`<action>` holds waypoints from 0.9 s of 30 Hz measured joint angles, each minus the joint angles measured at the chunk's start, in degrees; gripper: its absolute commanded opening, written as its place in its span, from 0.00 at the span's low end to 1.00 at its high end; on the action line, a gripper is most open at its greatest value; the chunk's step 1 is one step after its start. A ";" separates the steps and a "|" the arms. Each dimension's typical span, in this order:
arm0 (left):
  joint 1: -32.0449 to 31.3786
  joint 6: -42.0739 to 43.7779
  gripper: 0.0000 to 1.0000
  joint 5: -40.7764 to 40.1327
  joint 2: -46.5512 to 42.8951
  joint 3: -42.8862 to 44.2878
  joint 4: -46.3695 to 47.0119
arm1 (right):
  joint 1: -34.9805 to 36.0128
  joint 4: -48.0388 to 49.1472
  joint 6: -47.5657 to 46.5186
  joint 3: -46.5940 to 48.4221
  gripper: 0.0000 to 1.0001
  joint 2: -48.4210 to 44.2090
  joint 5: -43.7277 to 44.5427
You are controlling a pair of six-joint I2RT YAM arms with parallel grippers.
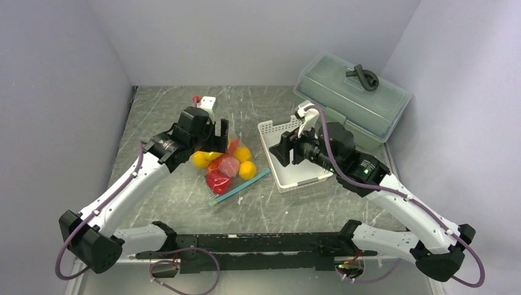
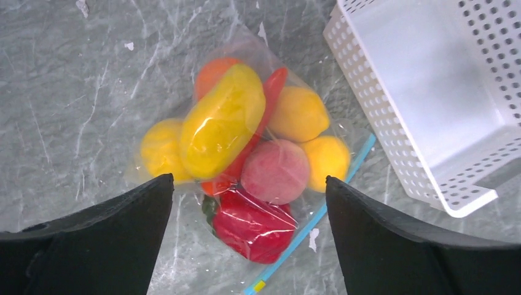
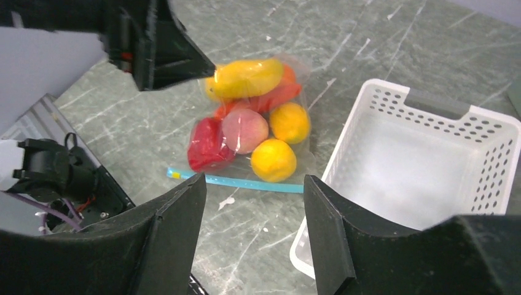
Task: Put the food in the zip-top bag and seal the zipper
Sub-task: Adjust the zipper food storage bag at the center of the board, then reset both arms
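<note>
**A:** Where's the clear floppy plastic zip-top bag (image 2: 249,49)?

**B:** Lying flat on the grey marbled table (image 1: 184,196), just beside the white perforated plastic basket (image 3: 344,141).

**A:** Contents?

**B:** The toy food is inside the bag: long yellow piece (image 2: 221,123) on top, pinkish peach (image 2: 274,171), red pepper (image 2: 252,224), round orange-yellow fruits (image 2: 325,158) on the basket side. The thin teal zipper strip (image 3: 246,182) runs along the bag edge nearest the arm bases. Can't tell if it's pressed shut along its whole length.

**A:** Claws?

**B:** Left gripper (image 2: 247,179) hangs right over the bag, jaws spread wide, nothing in them. Right gripper (image 3: 253,178) sits above the basket and faces the bag. Its jaws are clearly apart but narrower than the left's, and it holds nothing.
</note>
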 measured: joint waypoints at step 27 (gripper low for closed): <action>20.90 3.43 1.00 12.57 -6.78 1.40 -5.75 | -25.73 0.13 8.46 -6.71 0.91 0.63 2.73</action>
